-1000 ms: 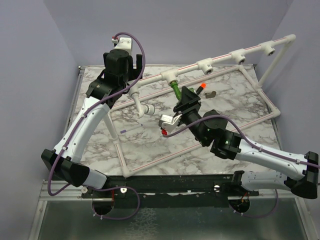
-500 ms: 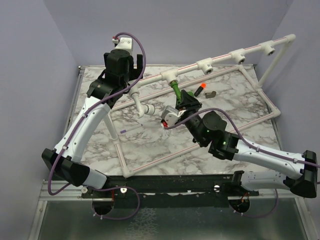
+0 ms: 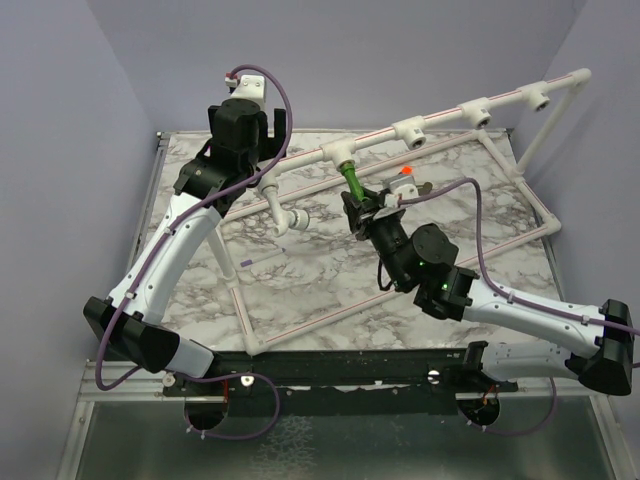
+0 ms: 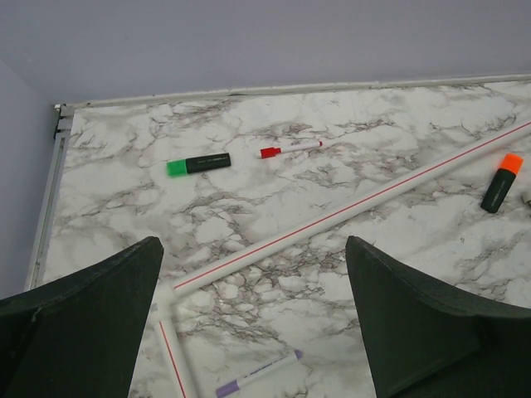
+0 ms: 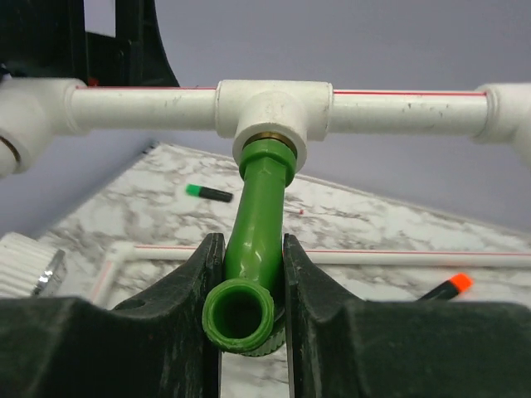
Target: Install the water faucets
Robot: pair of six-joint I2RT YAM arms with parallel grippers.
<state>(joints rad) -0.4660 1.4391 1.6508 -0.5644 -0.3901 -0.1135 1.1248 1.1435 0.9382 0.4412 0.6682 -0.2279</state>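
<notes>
- Water faucet (image 5: 264, 178), the green one, hangs spout-down from a white tee socket (image 5: 270, 104) on the raised pipe (image 5: 141, 106), its top end seated in the socket mouth.
- The right gripper (image 5: 249, 259) has it: both fingers are pressed flat on either side of the bent spout, just above the open green mouth.
- Step in hand, by my reading, is screwing this faucet home. It is in the socket, but how far in I cannot tell.
- The next move calls for a wrist turn about the faucet's own axis, keeping it square to the socket so the thread doesn't cross.
- From above, the right arm reaches forward and left across the marble table (image 4: 398, 124), wrist angled up at the pipe.
- Further right along the pipe, more sockets (image 3: 410, 130) look empty, so plenty of the job remains.
- The left gripper (image 4: 253, 323) stands wide open and holds nothing, looking down over the table's far left, with a green marker (image 4: 199, 164) and a red pen (image 4: 290, 149) lying beyond it.
</notes>
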